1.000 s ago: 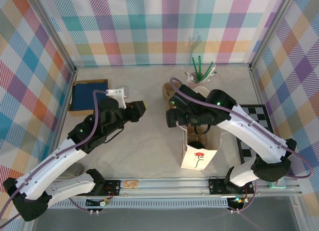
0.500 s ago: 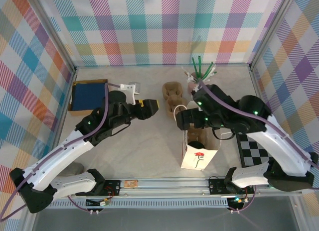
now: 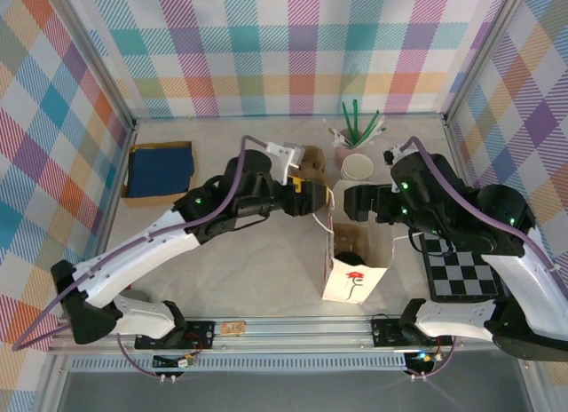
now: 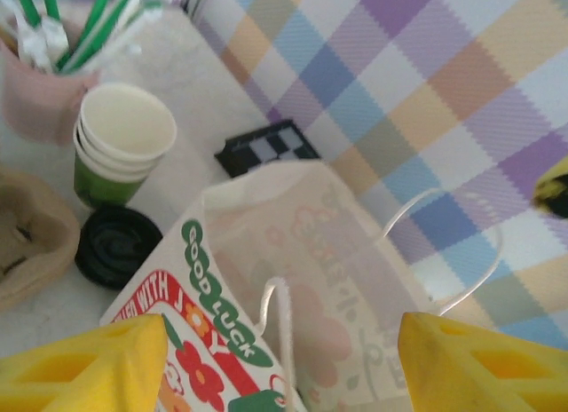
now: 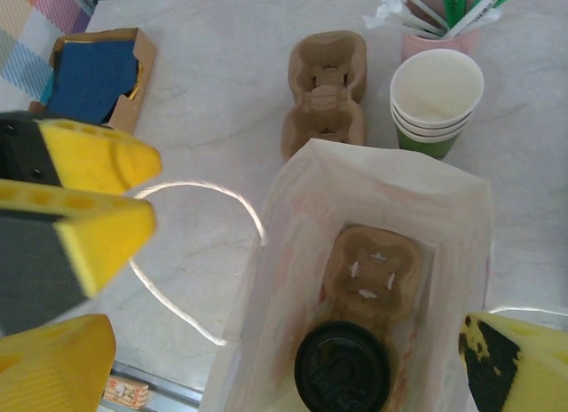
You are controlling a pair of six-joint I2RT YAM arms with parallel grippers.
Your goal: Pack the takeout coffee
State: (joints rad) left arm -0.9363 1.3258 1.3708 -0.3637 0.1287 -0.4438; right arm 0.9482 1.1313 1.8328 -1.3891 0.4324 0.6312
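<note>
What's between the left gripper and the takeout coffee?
Right wrist view: the white paper bag's handle loop and side wall, between left gripper and takeout coffee.

The bag (image 5: 390, 181) is thin matt white paper. Inside, at six o'clock, the lid of the coffee (image 5: 342, 369) is glossy black plastic. At the bag's eleven o'clock, the tray (image 5: 326, 92) is rough brown pulp.

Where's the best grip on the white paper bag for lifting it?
Pinch the string handle drooping off the left rim, coming from above and the left. The white paper bag stands upright and open with the takeout coffee and a cardboard carrier inside; its thin walls would likely buckle under a side squeeze.
</note>
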